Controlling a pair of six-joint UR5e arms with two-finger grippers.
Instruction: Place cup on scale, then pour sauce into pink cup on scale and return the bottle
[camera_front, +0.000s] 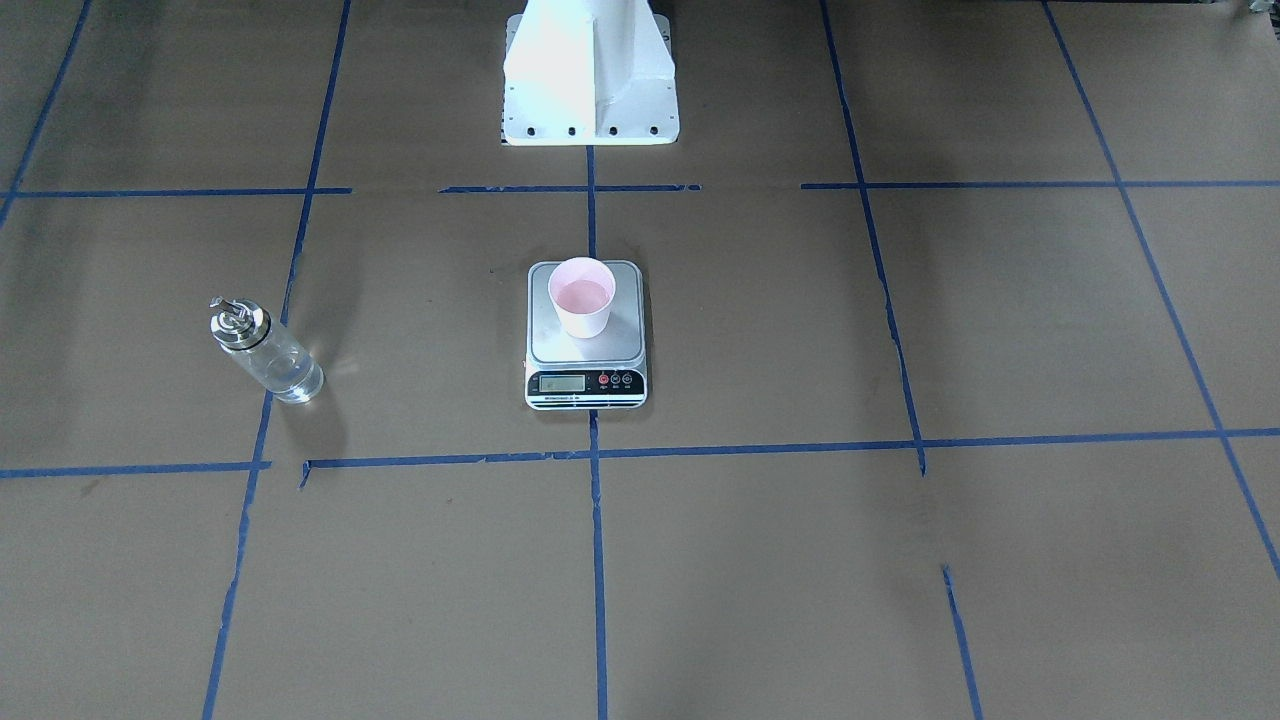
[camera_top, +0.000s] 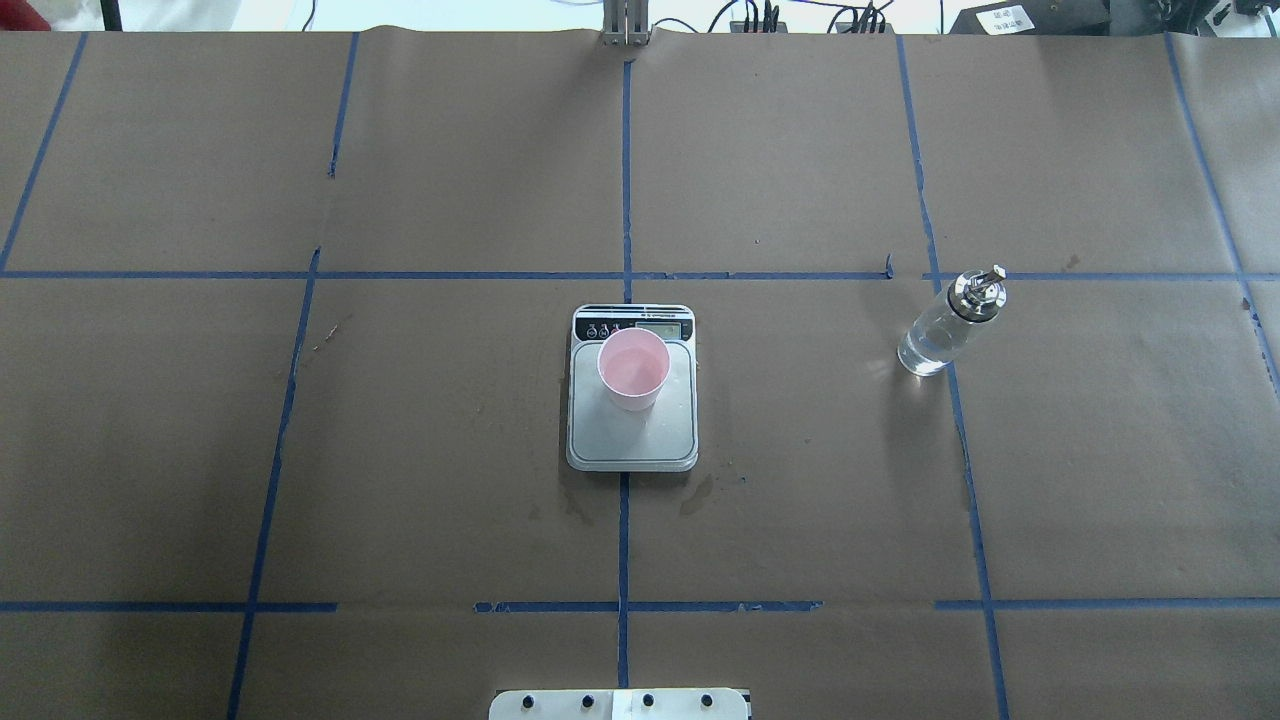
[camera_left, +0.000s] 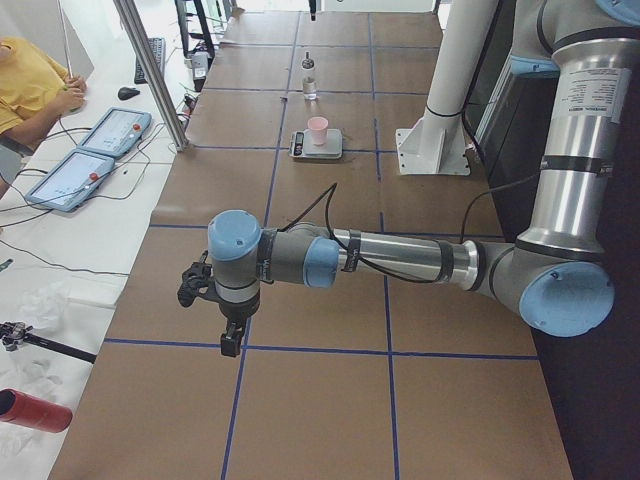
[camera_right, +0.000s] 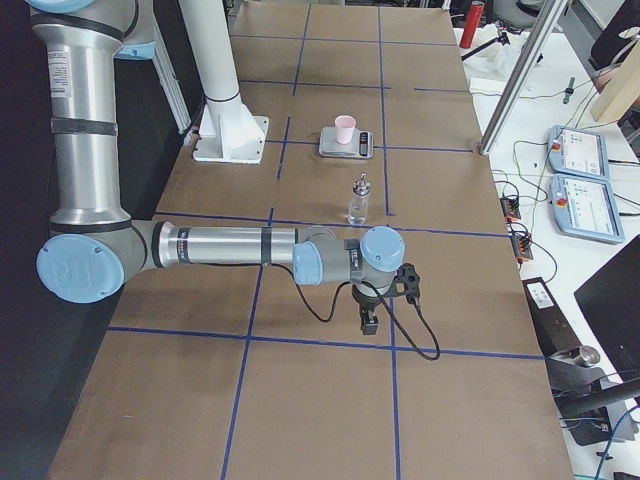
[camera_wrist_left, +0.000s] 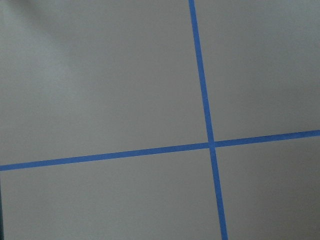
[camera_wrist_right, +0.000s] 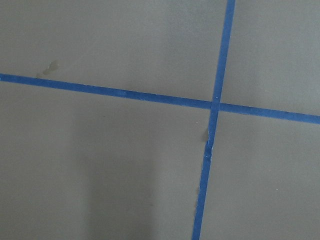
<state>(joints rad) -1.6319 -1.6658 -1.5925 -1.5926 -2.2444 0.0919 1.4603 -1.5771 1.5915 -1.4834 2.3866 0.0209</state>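
One cup (camera_front: 583, 296) on scale (camera_front: 558, 346), bottle (camera_front: 268, 352) perhaps part-full

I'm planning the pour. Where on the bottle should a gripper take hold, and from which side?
Probably the glass body of the bottle, below its spout cap, approached level from the robot's right. It stands upright, the body is a cylinder, and the cap blocks a top grasp.

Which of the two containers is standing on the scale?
The pink cup, open-topped, on the plate of the scale; the capped glass bottle stands well apart.
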